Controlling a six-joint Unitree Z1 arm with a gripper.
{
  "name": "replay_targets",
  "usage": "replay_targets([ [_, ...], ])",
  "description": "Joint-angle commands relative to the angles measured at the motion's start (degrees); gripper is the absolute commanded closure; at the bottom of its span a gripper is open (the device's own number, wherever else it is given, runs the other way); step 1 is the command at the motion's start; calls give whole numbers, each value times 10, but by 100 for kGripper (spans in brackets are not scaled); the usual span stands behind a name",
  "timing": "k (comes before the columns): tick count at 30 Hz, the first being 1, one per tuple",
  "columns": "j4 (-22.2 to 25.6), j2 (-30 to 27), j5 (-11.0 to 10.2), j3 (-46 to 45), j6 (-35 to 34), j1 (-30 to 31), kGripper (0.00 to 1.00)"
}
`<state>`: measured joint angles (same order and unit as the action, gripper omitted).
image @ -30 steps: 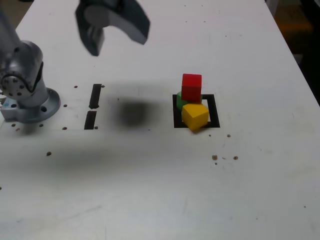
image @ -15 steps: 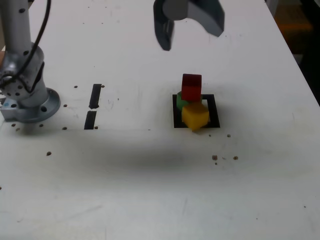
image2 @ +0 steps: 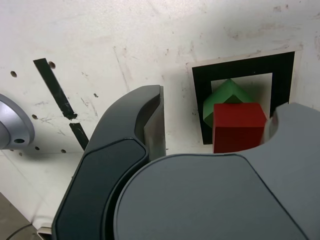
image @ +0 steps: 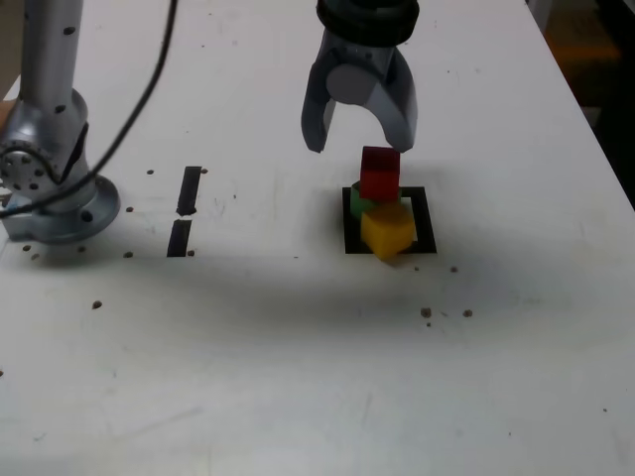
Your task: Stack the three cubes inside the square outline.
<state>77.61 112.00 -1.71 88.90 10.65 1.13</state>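
Observation:
The red cube (image: 380, 174) rests on the green cube (image: 355, 202), which is mostly hidden behind it, inside the square outline (image: 426, 224). The yellow cube (image: 387, 228) sits on the table in front of them, turned at an angle and overlapping the outline's near edge. My gripper (image: 360, 147) hangs open just above and behind the red cube, with nothing between its fingers. In the wrist view the red cube (image2: 239, 126) and green cube (image2: 226, 94) show between the fingers of the gripper (image2: 220, 107), inside the square outline (image2: 240, 67). The yellow cube is hidden there.
The arm's base (image: 55, 198) stands at the exterior view's left, with a cable running up from it. Two short black strips (image: 189, 188) lie between the base and the outline. Small brown specks (image: 427, 312) dot the white table. The table's right edge (image: 595, 129) is near.
The gripper has swung from the exterior view's upper left to the right and come down over the cubes. Its jaws stand somewhat narrower. The cubes have not moved.

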Motion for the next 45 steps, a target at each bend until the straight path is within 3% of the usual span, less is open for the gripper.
replay_targets([
  [1,-8,11,6,1,1,8,29],
  [4,-28,26,16,5,1,20,30],
  [13,-15,26,-2,18,-2,22,48],
  [27,-21,39,21,15,2,22,48],
  [30,-22,39,26,13,6,23,40],
  [35,-20,34,27,7,15,23,19],
  [42,5,8,18,-6,10,24,3],
  [45,10,-1,25,-5,10,24,1],
])
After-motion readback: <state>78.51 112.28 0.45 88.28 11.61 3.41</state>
